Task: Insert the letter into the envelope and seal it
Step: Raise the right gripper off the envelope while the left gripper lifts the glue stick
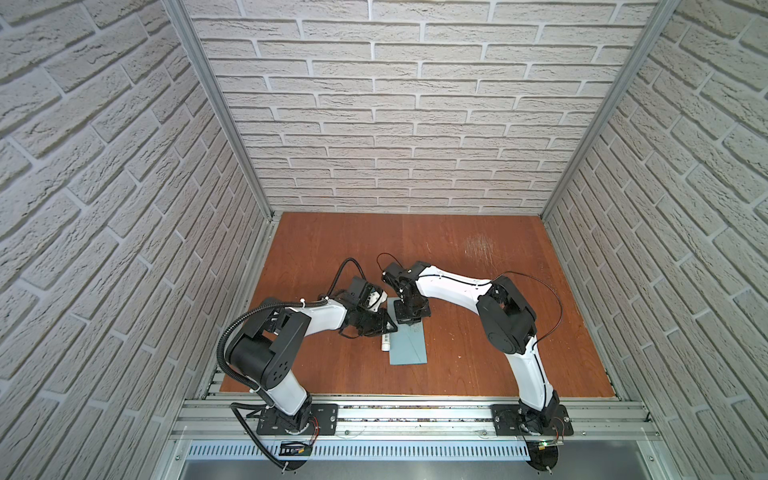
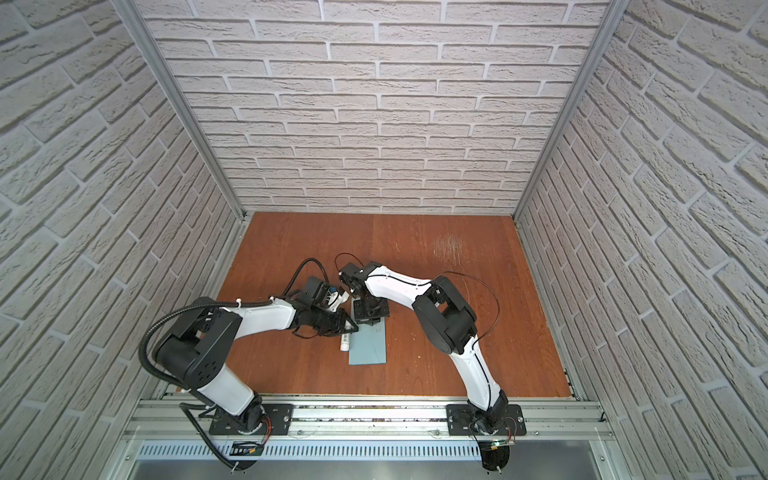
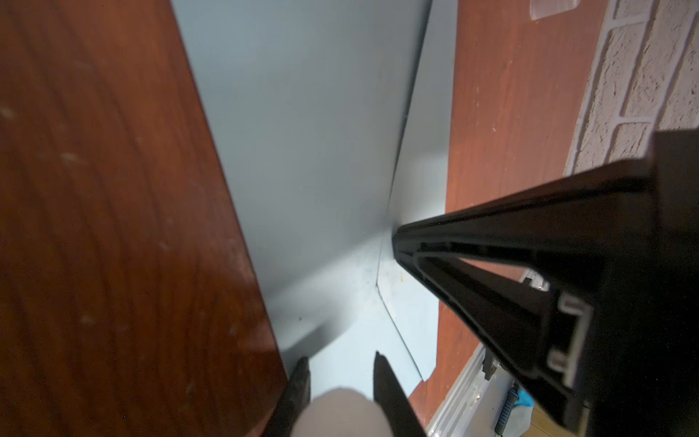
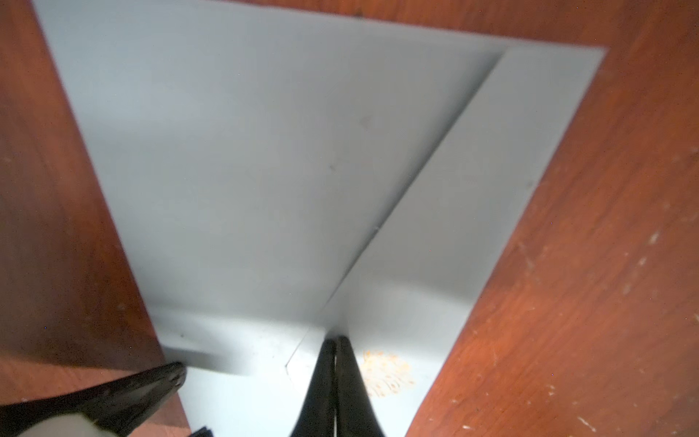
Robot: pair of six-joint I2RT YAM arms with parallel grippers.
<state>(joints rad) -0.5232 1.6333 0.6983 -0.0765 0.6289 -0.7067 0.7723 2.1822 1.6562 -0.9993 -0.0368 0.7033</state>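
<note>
Envelope flat mid-table; letter not seen, likely inside; right gripper, jaws together, pressed on the seam apex; left gripper clamped on white stick at envelope's left edge; sealing judged: paper to be pinned firmly, stick drawn lightly.

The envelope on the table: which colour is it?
The envelope is plain light blue-grey; the right wrist view shows it best.

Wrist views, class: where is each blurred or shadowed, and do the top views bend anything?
Left wrist view: the white stick in the left hand is a blur, shadow crosses the envelope. Right wrist view: envelope edges soft, shut right hand sharper. Both top views: sharp, brick walls splayed.
</note>
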